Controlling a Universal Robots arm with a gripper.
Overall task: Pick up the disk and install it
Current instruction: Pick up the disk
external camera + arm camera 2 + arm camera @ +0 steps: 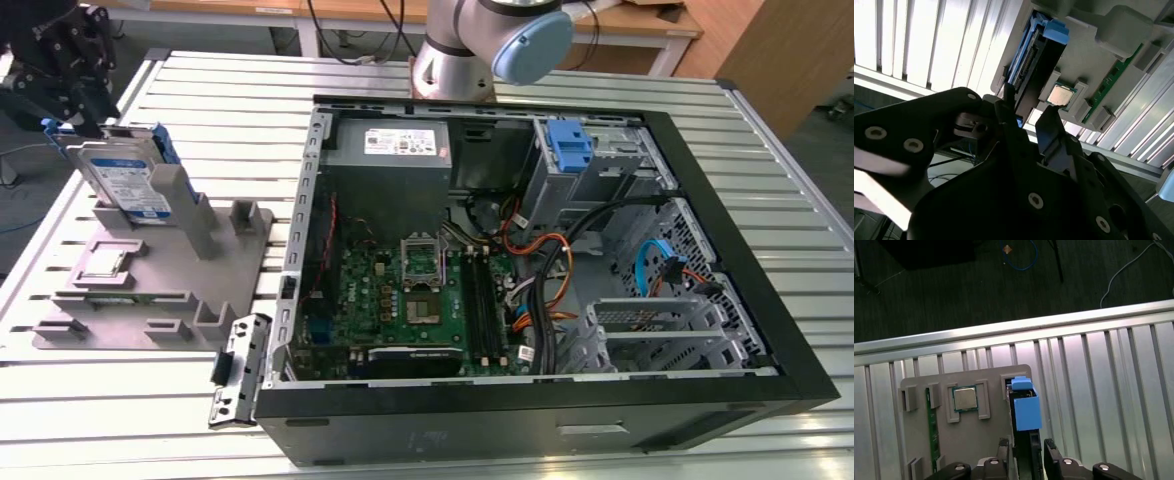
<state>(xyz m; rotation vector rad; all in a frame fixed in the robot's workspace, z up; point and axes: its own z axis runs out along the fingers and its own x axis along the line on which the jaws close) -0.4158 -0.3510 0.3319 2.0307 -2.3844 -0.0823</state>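
Slatted metal desk (534, 70) carries everything I can see. Across its middle and the exterior view's right lies the open computer case (747, 330), circuit board exposed. On the exterior view's left, beside the case, sits a grey holder (134, 300). My gripper (80, 125) hangs over the holder's far end. The disk (127, 185) stands upright on edge in a slot there, blue rail (1026, 407) on top. In both wrist views the jaws straddle it, one on each side; whether they actually press it I cannot tell. A small square chip (965, 399) lies in a pocket of the holder just beside the disk.
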